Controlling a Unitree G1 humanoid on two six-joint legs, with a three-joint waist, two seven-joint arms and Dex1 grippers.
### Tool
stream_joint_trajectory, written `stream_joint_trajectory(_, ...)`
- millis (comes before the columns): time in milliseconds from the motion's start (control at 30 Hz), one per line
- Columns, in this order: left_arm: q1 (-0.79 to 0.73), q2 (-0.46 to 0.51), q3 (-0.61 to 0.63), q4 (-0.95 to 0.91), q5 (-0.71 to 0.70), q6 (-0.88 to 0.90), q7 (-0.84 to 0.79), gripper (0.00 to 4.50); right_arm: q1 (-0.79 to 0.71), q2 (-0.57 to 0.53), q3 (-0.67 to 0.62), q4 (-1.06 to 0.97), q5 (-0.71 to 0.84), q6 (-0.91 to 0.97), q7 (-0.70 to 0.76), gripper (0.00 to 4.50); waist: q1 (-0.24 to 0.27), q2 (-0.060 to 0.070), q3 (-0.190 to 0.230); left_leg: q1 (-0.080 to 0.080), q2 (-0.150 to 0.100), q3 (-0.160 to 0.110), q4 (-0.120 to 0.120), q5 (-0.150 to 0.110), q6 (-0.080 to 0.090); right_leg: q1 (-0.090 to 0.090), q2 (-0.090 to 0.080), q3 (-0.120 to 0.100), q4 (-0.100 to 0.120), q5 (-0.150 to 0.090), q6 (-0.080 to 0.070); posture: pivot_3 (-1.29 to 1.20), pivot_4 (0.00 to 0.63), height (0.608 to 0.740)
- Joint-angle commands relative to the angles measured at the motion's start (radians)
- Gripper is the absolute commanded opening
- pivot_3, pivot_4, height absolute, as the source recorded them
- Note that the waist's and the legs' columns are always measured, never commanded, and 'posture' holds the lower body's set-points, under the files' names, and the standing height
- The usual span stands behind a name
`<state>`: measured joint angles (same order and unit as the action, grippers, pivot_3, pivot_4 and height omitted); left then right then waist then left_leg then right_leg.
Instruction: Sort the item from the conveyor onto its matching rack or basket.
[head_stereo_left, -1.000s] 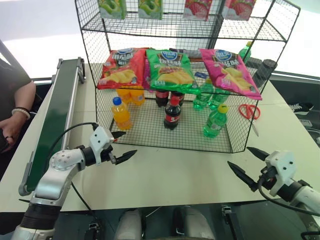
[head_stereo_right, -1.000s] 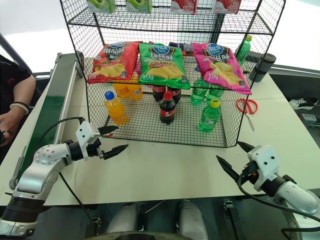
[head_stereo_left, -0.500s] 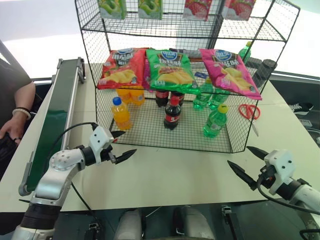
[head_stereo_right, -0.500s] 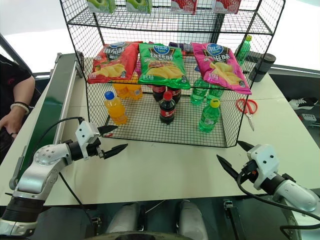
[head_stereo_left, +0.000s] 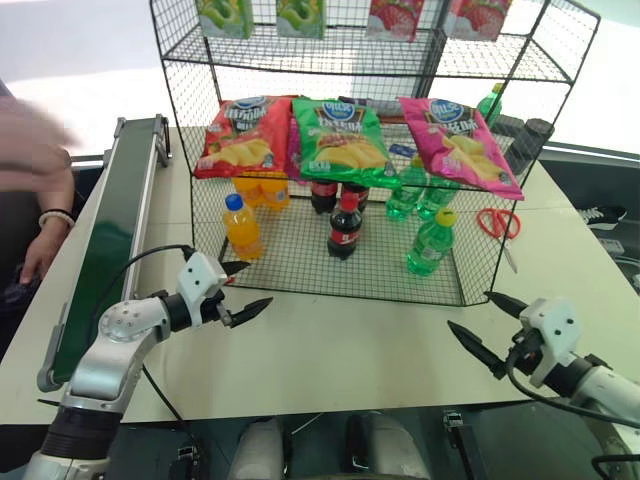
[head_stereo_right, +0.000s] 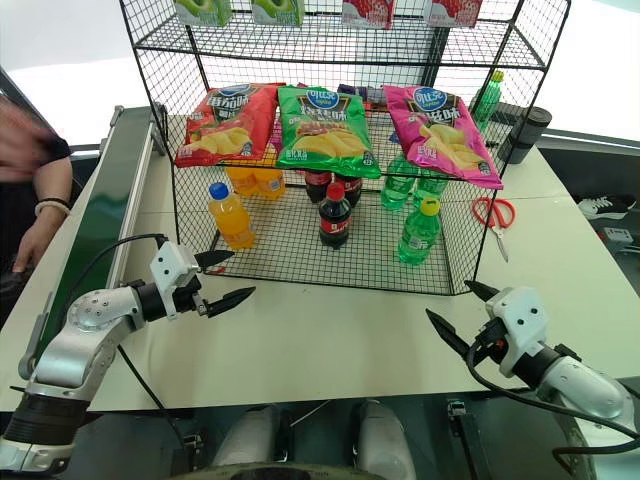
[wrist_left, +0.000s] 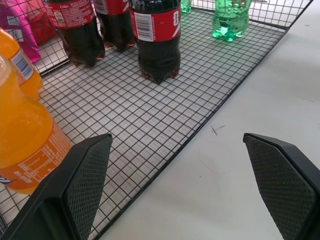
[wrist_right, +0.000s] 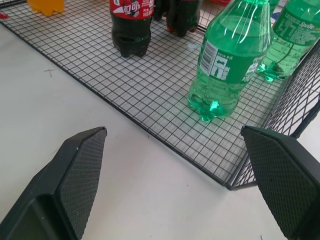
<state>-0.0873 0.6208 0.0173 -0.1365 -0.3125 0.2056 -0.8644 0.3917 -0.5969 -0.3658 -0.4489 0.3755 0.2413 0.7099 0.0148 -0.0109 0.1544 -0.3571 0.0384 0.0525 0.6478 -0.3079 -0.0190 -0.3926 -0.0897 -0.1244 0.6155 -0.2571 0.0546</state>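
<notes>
A pale cream tabletop (head_stereo_left: 330, 340) with a smooth matte face fills the middle of the scene; its near edge and its right-hand edge are both in sight, and a faint seam crosses it on the far right. Small dark scuff marks (wrist_left: 216, 129) dot its surface. Beyond the far edge the background is washed out to a bright white glow (head_stereo_left: 90, 60), as from strong daylight, and soft even light falls over everything with hardly any hard shadows. To the right of the tabletop lies a darker floor (head_stereo_left: 600, 185). At the left a seated person's arm (head_stereo_left: 45, 235) shows against dark clothing beside the tabletop.
</notes>
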Motion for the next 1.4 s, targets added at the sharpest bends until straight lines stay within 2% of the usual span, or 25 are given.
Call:
stream_joint_trajectory(33, 0.003, 0.003, 0.028, -0.022, -0.001, -0.022, 0.007, 4.5, -0.006, -0.008, -0.012, -0.039, 0.01, 0.001, -0.004, 4.47, 0.0, 0.0, 0.0, 0.0, 0.0, 0.0, 0.0, 0.0, 0.0, 0.0, 0.0, 0.0, 0.0, 0.0, 0.0, 0.0, 0.15, 0.74)
stream_joint_trajectory(1400, 0.0, 0.001, 0.022, -0.017, -0.004, -0.026, 0.019, 4.5, -0.039, -0.012, 0.006, -0.089, 0.012, 0.065, -0.031, 4.47, 0.0, 0.0, 0.0, 0.0, 0.0, 0.0, 0.0, 0.0, 0.0, 0.0, 0.0, 0.0, 0.0, 0.0, 0.0, 0.0, 0.15, 0.74)
